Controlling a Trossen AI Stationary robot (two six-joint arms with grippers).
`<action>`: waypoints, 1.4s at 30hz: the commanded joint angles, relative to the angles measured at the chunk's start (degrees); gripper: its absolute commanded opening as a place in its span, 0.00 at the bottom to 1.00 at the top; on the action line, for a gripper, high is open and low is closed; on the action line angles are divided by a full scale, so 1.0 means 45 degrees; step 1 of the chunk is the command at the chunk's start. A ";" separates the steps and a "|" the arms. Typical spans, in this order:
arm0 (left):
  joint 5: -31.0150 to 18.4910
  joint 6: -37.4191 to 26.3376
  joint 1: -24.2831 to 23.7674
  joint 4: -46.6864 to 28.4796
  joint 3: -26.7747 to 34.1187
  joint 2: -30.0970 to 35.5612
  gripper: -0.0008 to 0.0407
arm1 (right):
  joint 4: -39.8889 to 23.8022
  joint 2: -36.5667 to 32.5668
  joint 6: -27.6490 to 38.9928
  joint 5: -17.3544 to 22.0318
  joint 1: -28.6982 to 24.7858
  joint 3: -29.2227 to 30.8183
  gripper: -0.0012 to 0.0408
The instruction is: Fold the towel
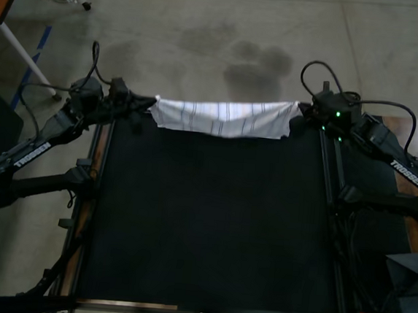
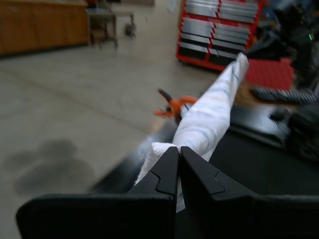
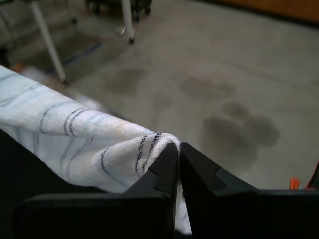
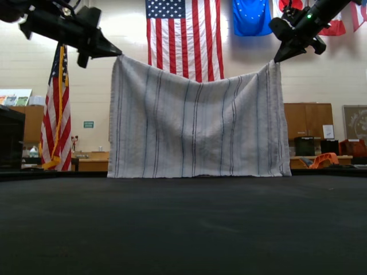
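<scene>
The towel (image 4: 198, 123) hangs as a curtain over the counter's (image 1: 210, 222) far edge, long axis left to right, hem near the surface. The left gripper (image 2: 178, 152) and right gripper (image 3: 178, 149) each have jaws closed on a top corner, equally placed. Folding likely depends on lowering it toward the near side.

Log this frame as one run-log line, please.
towel: lifted, hanging spread over table's far edge | left gripper: shut on one top corner | right gripper: shut on other top corner | fold: not started
</scene>
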 commanded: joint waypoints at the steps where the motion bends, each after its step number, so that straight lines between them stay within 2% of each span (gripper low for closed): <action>1: -0.0015 -0.0185 -0.0374 -0.0617 -0.0253 -0.0486 0.02 | -0.0500 -0.0199 0.0534 0.0039 0.0398 -0.0155 0.03; 10: -0.0083 -0.2171 -0.2351 -0.0777 -0.2137 -0.2103 0.02 | -0.1404 -0.1355 0.2909 0.0049 0.2414 -0.1457 0.03; 19: -0.1239 -0.3983 -0.5061 -0.0782 -0.3356 -0.3065 0.02 | -0.1763 -0.2807 0.5717 0.0058 0.4770 -0.2973 0.03; 23: -0.2098 -0.4721 -0.6577 -0.0690 -0.3949 -0.3070 0.02 | -0.2234 -0.3167 0.6926 0.0063 0.5901 -0.3541 0.03; 30: -0.3959 -0.5897 -0.9107 -0.0262 -0.4711 -0.3070 0.02 | -0.2249 -0.3206 0.8830 0.0121 0.8160 -0.4600 0.03; 42: -0.6800 -0.8563 -1.3624 0.1001 -0.6275 -0.2803 0.02 | -0.2103 -0.3133 1.2973 0.1083 1.2488 -0.6120 0.03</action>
